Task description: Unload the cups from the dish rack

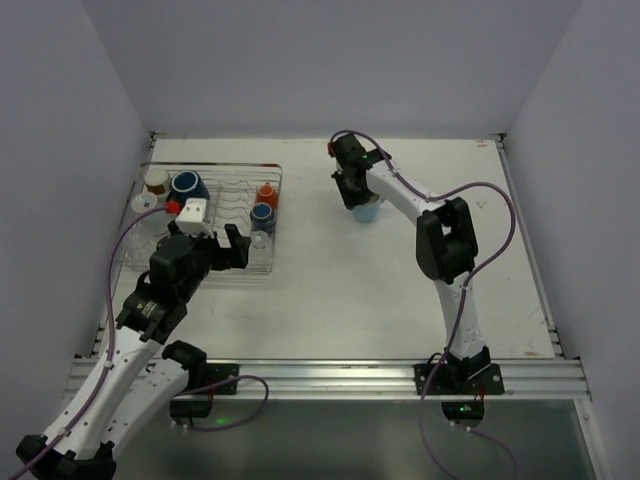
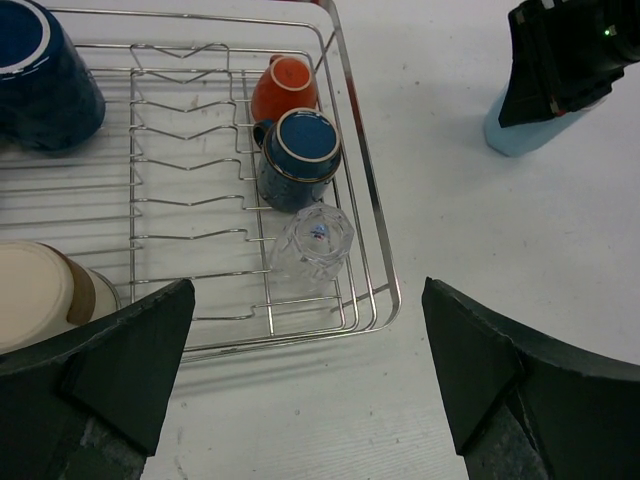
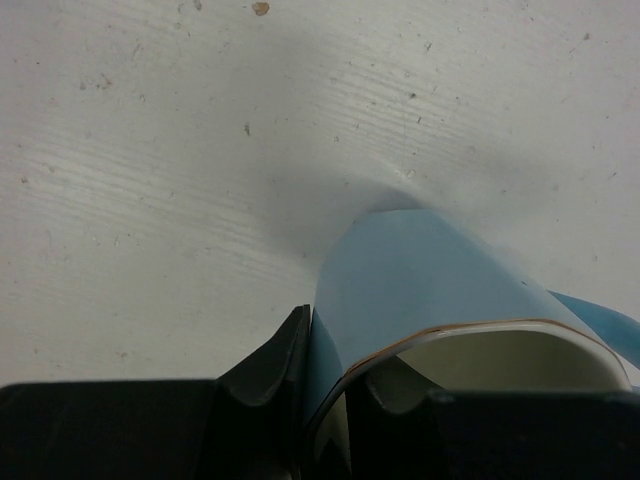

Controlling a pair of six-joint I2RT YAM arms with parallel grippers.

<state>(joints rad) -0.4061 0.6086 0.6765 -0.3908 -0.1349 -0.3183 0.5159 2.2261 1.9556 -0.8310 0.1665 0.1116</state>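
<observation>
The silver wire dish rack sits at the left of the table. It holds a large navy mug, an orange mug, a small blue mug, a clear glass and a cream cup. My left gripper is open and empty, hovering over the rack's near right corner, with the glass just ahead of it. My right gripper is shut on the rim of a light blue cup, one finger outside the wall and one inside. The cup is upright, low over the table right of the rack.
A second pale cup stands at the rack's left edge. The wavy plate dividers run down the rack's middle. The right arm's head shows in the left wrist view above the light blue cup. White walls enclose the table.
</observation>
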